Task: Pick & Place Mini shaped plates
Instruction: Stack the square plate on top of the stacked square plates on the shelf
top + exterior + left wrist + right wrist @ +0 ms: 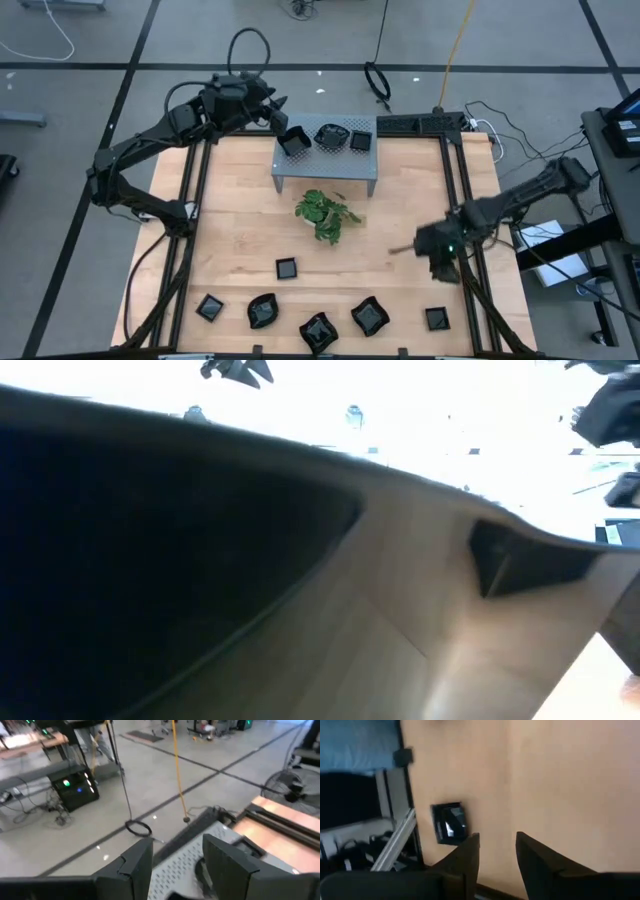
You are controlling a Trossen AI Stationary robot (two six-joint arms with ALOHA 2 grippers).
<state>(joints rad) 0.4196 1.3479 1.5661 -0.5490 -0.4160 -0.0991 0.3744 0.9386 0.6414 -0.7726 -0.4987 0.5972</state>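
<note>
Up at 12 o'clock on the wooden table (240, 230) sits the grey perforated stand (325, 170), and my left gripper (283, 118) is hovering over its 9 o'clock end with a small black square plate (294, 142) just under the fingertips. From the wrist cam the fingers (134, 866) stand wide apart and I can't see anything pinched between them, so I'd call it released, probably just dropping that plate off or lining up on it. Two more plates are already on the stand, a rounded wavy one (329, 136) and a square one (360, 141), so my guess is the stand is the drop-off spot.

Right gripper (441, 262) is out at 3 o'clock by the table's edge rail, fingers parted with bare wood showing between them, holding nothing. Its wrist cam looks down on a glossy square plate (450, 822) sitting near the frame, most likely the one at 5 o'clock (436, 318), so I reckon that's my next pick.

The other plates wait in a loose row along 6 o'clock: a square (209, 307), a wavy one (262, 311), another (319, 332), another (369, 316), plus one lone square (286, 268) closer in. Green leafy plant (326, 215) sits dead centre, just clutter to steer around.

No brands, labels or writing readable anywhere. Low cam is blocked by something dark right against the lens, useless for now
</note>
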